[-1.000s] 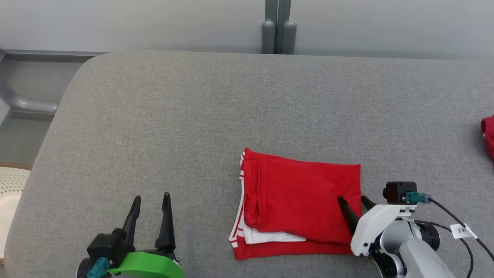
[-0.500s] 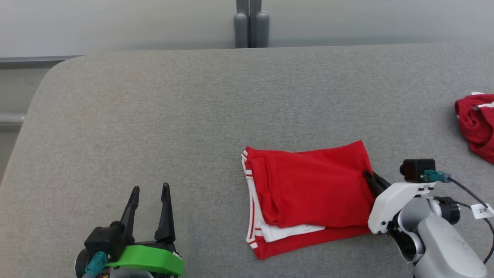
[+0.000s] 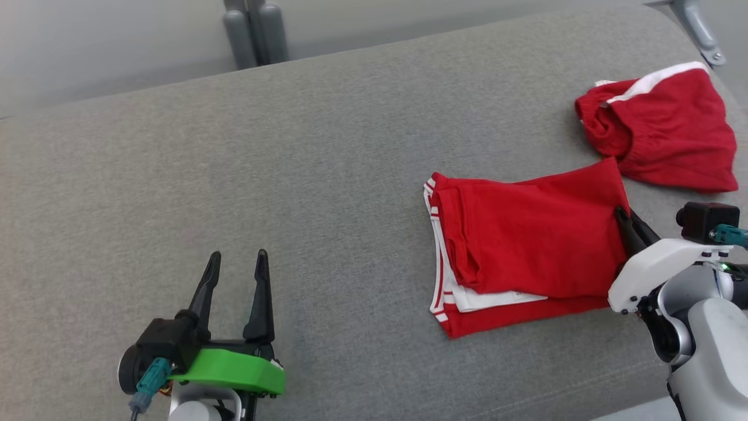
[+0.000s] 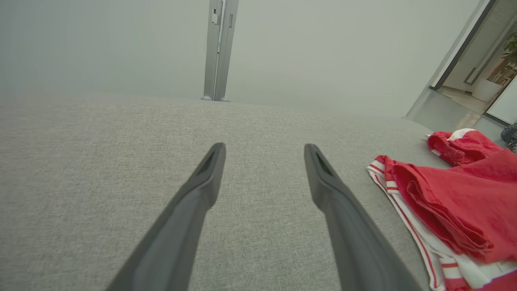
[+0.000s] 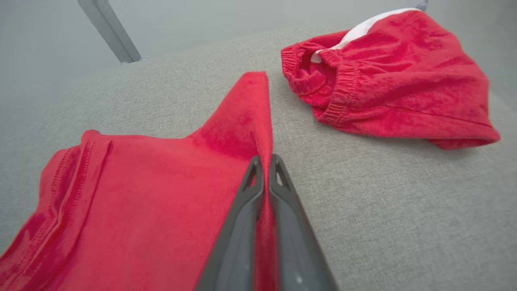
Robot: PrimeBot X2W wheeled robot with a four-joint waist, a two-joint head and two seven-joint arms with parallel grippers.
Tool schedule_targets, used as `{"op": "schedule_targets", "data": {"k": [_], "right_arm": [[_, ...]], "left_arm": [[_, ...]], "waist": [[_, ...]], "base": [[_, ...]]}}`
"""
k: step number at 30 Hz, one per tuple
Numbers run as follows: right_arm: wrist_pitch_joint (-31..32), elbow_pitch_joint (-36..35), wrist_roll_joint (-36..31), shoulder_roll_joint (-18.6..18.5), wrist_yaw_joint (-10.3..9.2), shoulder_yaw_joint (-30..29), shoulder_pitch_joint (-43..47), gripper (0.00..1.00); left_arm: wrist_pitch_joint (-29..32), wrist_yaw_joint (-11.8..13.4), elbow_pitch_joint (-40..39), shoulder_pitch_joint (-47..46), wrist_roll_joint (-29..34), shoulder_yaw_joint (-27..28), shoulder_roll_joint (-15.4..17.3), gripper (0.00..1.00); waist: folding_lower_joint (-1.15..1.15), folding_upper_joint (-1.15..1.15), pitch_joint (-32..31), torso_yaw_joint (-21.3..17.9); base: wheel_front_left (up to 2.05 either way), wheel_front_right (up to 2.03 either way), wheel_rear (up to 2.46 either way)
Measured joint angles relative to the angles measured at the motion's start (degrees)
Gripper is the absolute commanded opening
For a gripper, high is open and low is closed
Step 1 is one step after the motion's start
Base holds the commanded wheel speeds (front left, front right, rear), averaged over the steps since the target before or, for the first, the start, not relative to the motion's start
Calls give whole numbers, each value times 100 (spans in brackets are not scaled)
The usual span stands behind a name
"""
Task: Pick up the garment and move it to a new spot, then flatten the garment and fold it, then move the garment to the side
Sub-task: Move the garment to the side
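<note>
Grey woven cushion point(image 3: 234, 175) runs wide beneath me, with a pale wall behind its far edge. On its right half, closer to the near edge than the far one, the folded garment point(image 3: 526, 234) lies flat. It is red, with white stripes at its left end. My right gripper point(image 5: 264, 161) is clamped on the garment's right-hand edge, fingers pressed together with a ridge of red cloth pinched up between them. My left gripper point(image 3: 239, 254) hangs over bare cushion by the near edge, well apart from the garment, fingers spread and holding nothing.

I judge flattening and folding done, so the step in hand is the last one: moving it to the side. That calls for a low, even drag — if I lift high from this one edge, the layers could peel open.

Count: two red garments — the folded one I hold and a crumpled garment point(image 3: 660, 128) just beside it, near the far right corner. Two grippers.
</note>
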Motion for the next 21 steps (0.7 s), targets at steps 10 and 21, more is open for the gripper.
{"op": "schedule_targets", "data": {"k": [10,21], "right_arm": [[7,-156,-149,26,0,-103,-309,0],[52,388,-447,-289,0,-309,-1535,0]], "left_arm": [[0,-79,90,-206,78,14,26,100],[0,-78,104,-241,79,92,36,100]], "waist": [[0,0,352,-689],[0,0,444,-387]], "base": [[0,0,0],[0,0,0]]}}
